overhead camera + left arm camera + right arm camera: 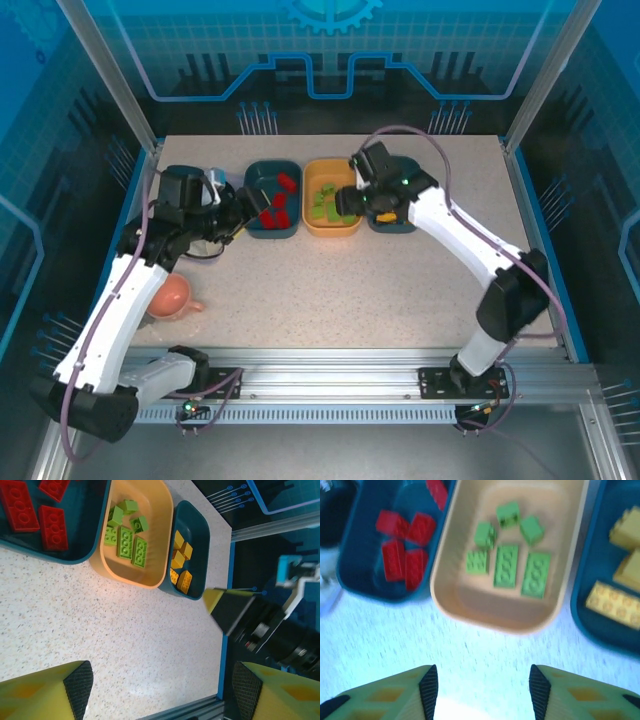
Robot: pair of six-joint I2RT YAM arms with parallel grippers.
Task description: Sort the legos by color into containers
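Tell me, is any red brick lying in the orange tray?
No, the orange tray holds only green bricks; the red bricks lie in the teal tray beside it.

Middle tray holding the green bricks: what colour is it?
The tray is orange; right wrist view.

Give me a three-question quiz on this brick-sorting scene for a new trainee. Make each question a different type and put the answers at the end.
1. Multiple choice: which colour of brick lies in the orange tray? A red; B green; C yellow.
2. True or false: the jaws of the left gripper are shut on a brick.
3. Count: how many green bricks lie in that tray?

Key
1. B.
2. False: the jaws stand open with nothing between them.
3. Six.
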